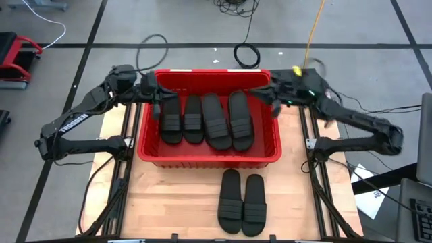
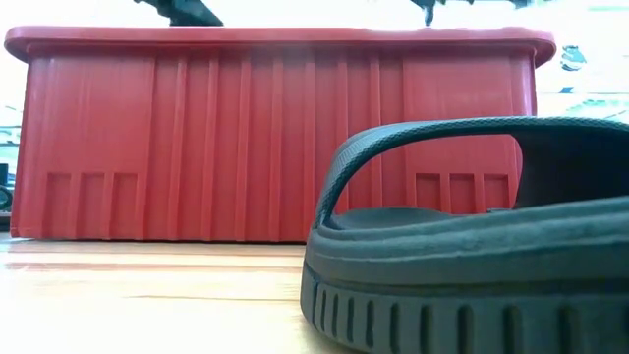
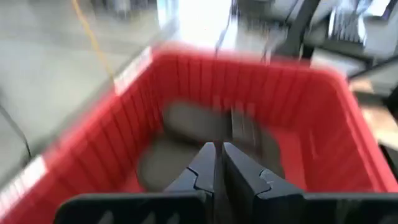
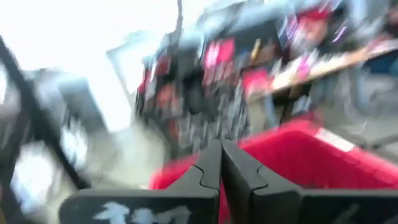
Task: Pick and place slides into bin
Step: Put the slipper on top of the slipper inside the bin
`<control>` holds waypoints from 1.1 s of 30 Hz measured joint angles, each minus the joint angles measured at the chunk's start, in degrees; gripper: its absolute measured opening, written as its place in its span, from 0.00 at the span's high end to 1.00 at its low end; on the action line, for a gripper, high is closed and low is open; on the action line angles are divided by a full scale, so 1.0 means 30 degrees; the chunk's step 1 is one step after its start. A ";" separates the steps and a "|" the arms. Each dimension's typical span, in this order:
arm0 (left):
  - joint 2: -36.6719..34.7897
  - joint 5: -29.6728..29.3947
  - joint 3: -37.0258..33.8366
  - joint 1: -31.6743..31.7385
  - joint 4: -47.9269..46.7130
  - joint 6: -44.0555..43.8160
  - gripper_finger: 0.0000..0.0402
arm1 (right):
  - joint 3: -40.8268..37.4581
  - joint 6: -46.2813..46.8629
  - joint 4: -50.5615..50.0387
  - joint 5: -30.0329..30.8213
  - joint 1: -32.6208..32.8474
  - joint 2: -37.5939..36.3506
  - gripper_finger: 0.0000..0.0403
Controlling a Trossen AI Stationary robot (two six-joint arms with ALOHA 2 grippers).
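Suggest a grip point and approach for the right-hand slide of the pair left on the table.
Probably the ribbed strap of the right-hand slide: it arches clear of the footbed, as the low view shows, leaving room for a finger under it. Come from above with the right gripper, now shut at the bin's far right corner. The other slide lies close alongside, so avoid pinching the sole edges.

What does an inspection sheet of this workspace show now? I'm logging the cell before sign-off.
Surface: wooden table, bare around the items.
Job's things: four slides in the red bin; two slides on the table in front of it.
Clutter: nothing seen.
Grippers: left gripper and right gripper over the bin's far corners, jaws shut, empty.
Cables: black coil and yellow cord on the floor.
Surroundings: red cart at the left.
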 joint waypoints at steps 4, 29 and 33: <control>0.1899 -0.0375 0.1382 -0.0097 -0.4218 0.0163 0.94 | -0.4392 0.2313 0.2355 0.2092 -0.0035 -0.2402 1.00; 1.5667 -0.0722 1.0967 -0.0248 -1.2423 0.1383 0.94 | -0.5145 0.2337 -0.0723 -0.1827 -0.4595 -0.4293 1.00; 1.6820 -0.1443 1.0964 -0.0415 -1.2825 0.1021 0.94 | -0.5145 0.2327 -0.0885 -0.2285 -0.4603 -0.4293 1.00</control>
